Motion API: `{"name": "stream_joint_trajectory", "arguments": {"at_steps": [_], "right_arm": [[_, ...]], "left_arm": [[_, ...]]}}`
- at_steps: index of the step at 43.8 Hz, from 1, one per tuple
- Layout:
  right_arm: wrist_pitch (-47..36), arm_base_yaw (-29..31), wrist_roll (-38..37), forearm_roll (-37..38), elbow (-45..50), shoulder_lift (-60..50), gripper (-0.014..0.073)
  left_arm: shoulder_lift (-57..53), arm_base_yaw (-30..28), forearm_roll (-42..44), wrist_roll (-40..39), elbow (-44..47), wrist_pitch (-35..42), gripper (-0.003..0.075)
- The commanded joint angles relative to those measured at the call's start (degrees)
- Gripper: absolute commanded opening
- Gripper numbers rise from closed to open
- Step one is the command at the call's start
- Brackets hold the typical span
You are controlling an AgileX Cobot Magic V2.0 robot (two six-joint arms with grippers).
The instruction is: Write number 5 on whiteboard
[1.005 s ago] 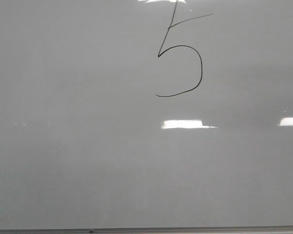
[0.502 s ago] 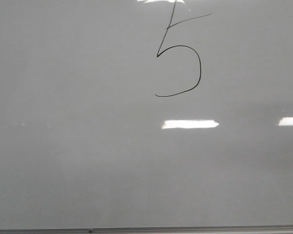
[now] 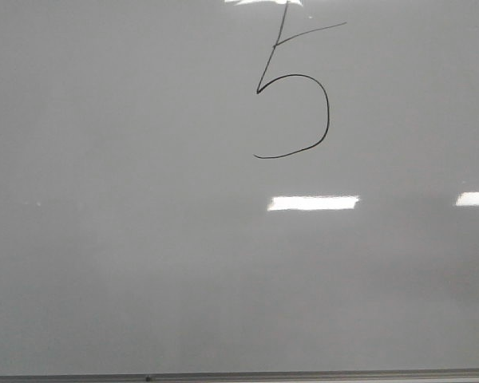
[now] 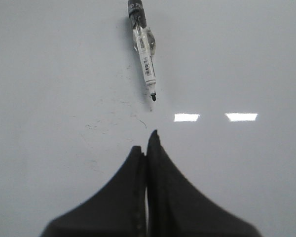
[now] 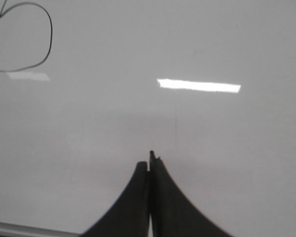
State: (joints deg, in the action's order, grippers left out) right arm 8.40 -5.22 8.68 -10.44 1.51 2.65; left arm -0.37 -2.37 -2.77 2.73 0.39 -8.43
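Number 5 [image 3: 295,104] drawn on the whiteboard [image 3: 144,239], far side, right of centre. Marker [image 4: 144,54] lying on the board, beyond the left gripper [image 4: 147,143]

Front view faces the whiteboard [image 3: 144,239]; the right wrist view, closer, shares its drawn figure.

The left gripper [image 4: 147,148] has its two black fingers [image 4: 165,197] pressed together, nothing between them, poised over the glossy pale whiteboard [image 4: 49,64]. Near twelve o'clock from the fingertips lies an uncapped marker [image 4: 144,52], white-barrelled with a barcode label and a dark rear end, its black tip pointing back toward the gripper and a little apart from it. Faint dark smudges [image 4: 108,123] mark the surface between marker and fingers. Two bright rectangular reflections [image 4: 186,117] sit toward two o'clock.
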Motion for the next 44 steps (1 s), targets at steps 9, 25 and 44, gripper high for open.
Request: {"name": "stream_joint_trajectory", "arguments": {"at_steps": [9, 25, 44], "right_arm": [[-1.4, 0.3, -0.3, 0.6, -0.8, -4.0, -0.0062], [-0.8, 0.3, -0.3, 0.6, -0.8, -4.0, -0.0062], [-0.8, 0.3, -0.3, 0.6, -0.8, -4.0, -0.0062]], "left_arm": [[-0.7, 0.4, -0.6, -0.4, 0.3, 4.6, -0.0020], [-0.7, 0.4, -0.6, -0.4, 0.3, 4.4, -0.0020], [-0.7, 0.4, -0.6, -0.4, 0.3, 4.4, -0.0020]]}}
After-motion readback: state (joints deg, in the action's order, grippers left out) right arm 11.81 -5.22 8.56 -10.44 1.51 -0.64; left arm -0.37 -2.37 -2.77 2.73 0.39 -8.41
